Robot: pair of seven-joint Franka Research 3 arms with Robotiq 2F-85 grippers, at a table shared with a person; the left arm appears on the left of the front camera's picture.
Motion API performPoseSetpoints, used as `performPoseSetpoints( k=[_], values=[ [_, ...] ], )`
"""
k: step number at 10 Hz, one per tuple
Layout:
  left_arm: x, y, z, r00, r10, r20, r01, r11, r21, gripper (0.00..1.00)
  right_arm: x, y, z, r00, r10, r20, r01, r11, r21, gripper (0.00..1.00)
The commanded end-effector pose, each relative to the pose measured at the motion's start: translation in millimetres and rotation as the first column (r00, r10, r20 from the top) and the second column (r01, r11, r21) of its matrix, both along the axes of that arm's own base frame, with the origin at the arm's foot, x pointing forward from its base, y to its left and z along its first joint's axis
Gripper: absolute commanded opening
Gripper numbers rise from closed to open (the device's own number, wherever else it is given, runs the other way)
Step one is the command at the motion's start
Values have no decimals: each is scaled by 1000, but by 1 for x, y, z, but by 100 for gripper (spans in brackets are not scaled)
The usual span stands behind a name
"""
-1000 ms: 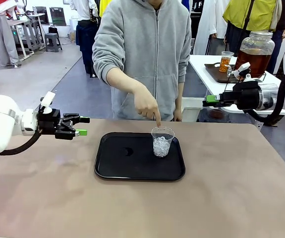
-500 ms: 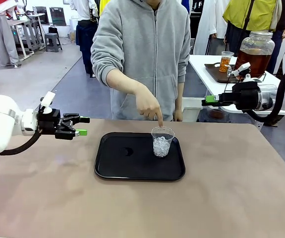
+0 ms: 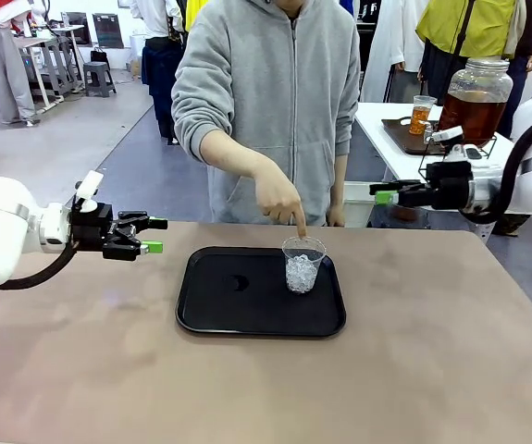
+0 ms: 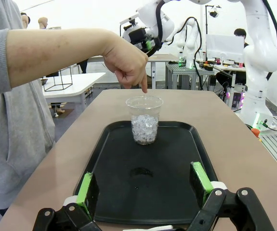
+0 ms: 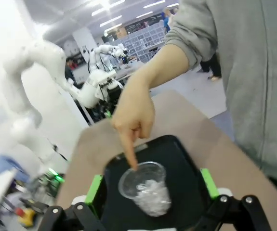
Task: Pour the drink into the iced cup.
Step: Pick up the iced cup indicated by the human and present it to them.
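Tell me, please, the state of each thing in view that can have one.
tray: flat on the table.
iced cup: upright on the tray, ice inside, no drink yet.
drink: inside the glass jar, unpoured.
person's hand: index finger pointing down at the cup's rim.
left gripper: open, empty, left of the tray.
right gripper: open, empty, raised at the far right.

Two grippers: the left gripper [image 3: 157,235] and the right gripper [image 3: 381,193]. Two trays: one black tray [image 3: 210,314] between the grippers, ahead of the left gripper's fingers, and one dark tray [image 3: 400,137] behind the right gripper. Two cups: one iced cup [image 3: 303,264] on the black tray, one small cup [image 3: 422,113] of amber liquid on the dark tray. One glass jar [image 3: 480,79] of drink [image 3: 472,113], also behind the right gripper. One hand [image 3: 275,196], one finger pointing, above the iced cup, between the grippers
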State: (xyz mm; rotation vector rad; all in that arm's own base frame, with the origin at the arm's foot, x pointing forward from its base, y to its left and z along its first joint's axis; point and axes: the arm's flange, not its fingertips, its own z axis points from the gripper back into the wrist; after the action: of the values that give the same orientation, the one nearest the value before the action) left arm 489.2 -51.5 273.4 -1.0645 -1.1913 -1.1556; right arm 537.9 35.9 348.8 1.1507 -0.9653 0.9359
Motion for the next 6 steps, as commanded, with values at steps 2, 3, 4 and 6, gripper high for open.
performPoseSetpoints(
  k=[2, 3, 4, 6],
  values=[
    [1, -1, 2, 1000, 0, -2, 0, 1000, 0, 100, 22, 18, -43, 965, 38, 260, -29, 999, -40, 100],
    [1, -1, 2, 1000, 0, -2, 0, 1000, 0, 100, 26, 23, -56, 958, 74, 277, -64, 997, -45, 100],
    [1, -1, 2, 1000, 0, -2, 0, 1000, 0, 100, 29, 26, -68, 958, 108, 265, -100, 994, -47, 100],
    [1, -1, 2, 1000, 0, -2, 0, 1000, 0, 100, 29, 29, -82, 963, 129, 237, -125, 992, -35, 100]
  ],
)
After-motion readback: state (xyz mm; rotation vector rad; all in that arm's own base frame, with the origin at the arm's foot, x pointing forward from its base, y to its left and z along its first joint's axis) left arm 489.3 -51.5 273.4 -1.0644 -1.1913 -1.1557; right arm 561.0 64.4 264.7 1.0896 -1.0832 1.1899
